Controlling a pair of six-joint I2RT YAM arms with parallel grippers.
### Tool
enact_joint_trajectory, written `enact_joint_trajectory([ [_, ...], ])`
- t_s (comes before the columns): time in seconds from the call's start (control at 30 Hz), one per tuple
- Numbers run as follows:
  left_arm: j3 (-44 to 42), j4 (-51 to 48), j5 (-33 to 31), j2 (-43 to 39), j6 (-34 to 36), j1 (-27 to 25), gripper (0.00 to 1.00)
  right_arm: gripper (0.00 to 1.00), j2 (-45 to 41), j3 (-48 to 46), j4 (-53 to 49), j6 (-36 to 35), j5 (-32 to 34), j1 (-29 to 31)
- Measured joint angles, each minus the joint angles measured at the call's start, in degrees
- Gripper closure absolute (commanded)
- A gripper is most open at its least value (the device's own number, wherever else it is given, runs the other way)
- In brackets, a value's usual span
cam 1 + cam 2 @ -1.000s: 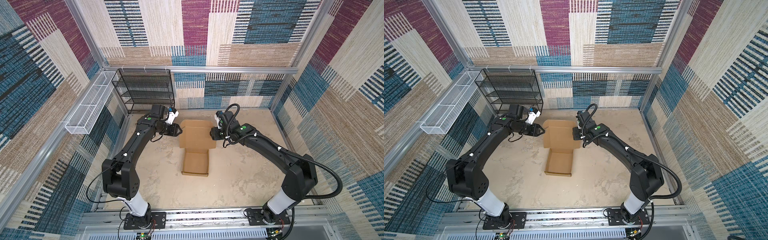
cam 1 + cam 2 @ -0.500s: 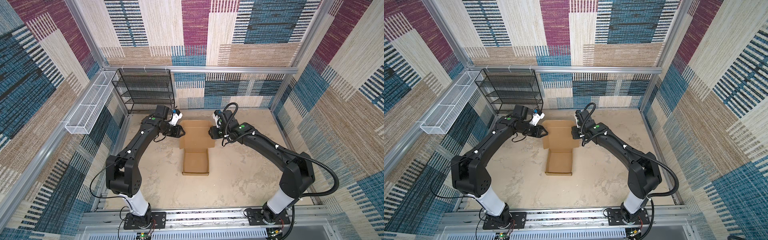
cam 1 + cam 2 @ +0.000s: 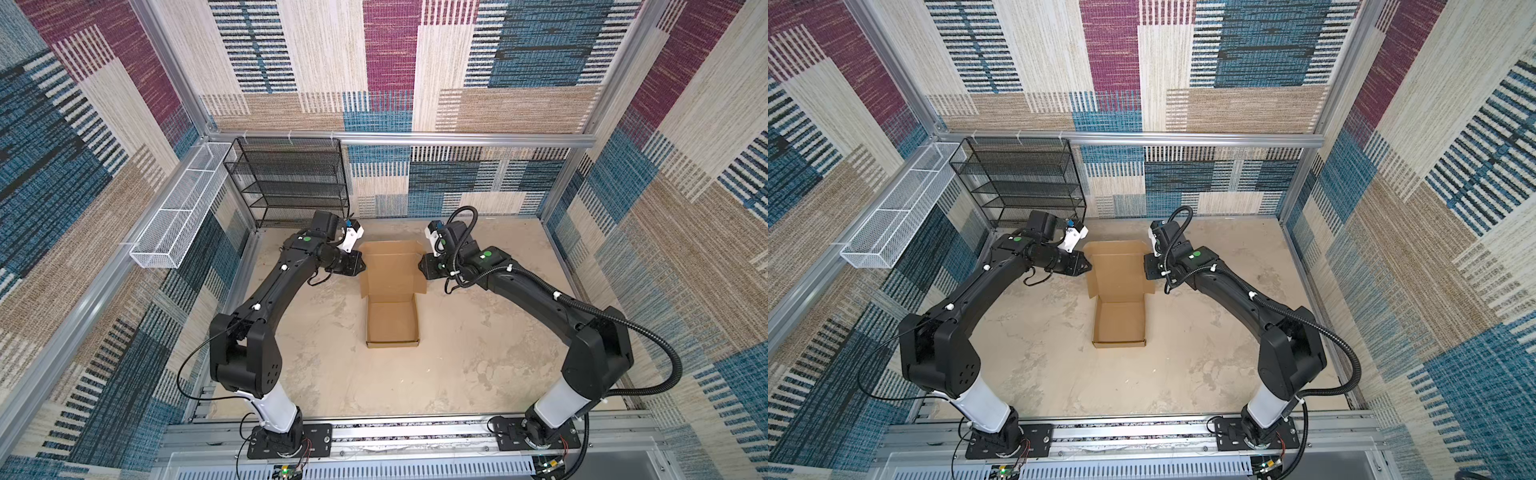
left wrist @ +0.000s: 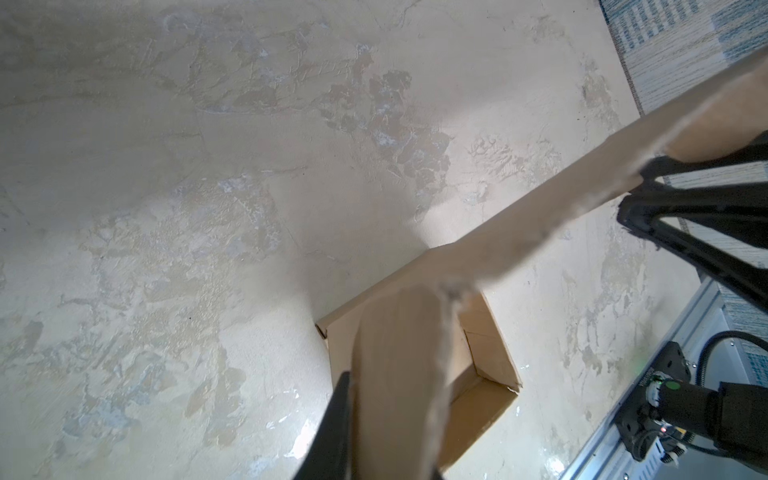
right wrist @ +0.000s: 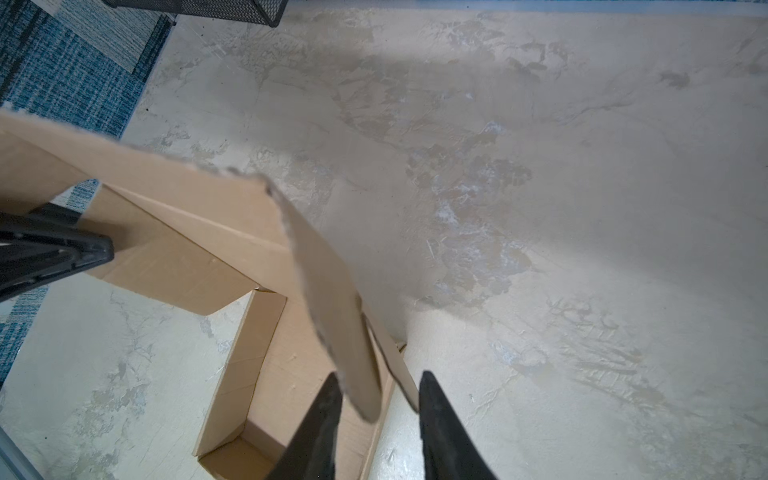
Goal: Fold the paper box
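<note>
The paper box (image 3: pixel 392 291) sits in the middle of the table (image 3: pixel 478 353), between the two arms; its near half is already a shallow tray (image 3: pixel 392 324), and its lid (image 3: pixel 390 268) stands raised at the far end, with a narrow flap at each side. The left claw (image 3: pixel 360 266) is at the left flap (image 4: pixel 399 374); in the left wrist view one finger (image 4: pixel 330 419) lies against the cardboard and the other is hidden behind it, so whether it has clamped cannot be told. The right claw (image 5: pixel 379 374) straddles the right flap (image 5: pixel 332 299) with its jaws apart; one finger touches the card, the other stands clear of it.

The box looks light and fairly stiff; board like this likely bends cleanly only along its creases and kinks if squeezed mid-panel; the surface is matte, so slipping seems unlikely, though the empty tray may slide on the table when the lid is pushed. The best hold seems to be the flaps' free ends, both sides together, so the lid turns evenly on its hinge.
</note>
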Motion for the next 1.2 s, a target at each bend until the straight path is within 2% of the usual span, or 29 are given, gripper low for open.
enact_joint_trajectory([
  [0.33, -1.01, 0.98, -1.27, -0.31, -0.85, -0.72, 0.89, 0.73, 2.10, 2.19, -0.22, -0.04, -1.51, 0.11],
  [0.6, -1.31, 1.42, -1.73, -0.55, -1.05, -0.96, 0.90, 0.82, 3.45, 3.39, -0.39, -0.26, -1.33, 0.33],
  [0.8, -1.31, 1.46, -2.73, -0.74, -1.36, -0.98, 0.91, 0.88, 3.96, 3.82, -0.48, -0.26, 1.11, 0.57],
  [1.2, -2.16, 2.99, -4.55, -1.97, -4.76, -1.09, 0.97, 0.94, 3.19, 2.62, 0.04, -0.26, 4.81, 3.54],
])
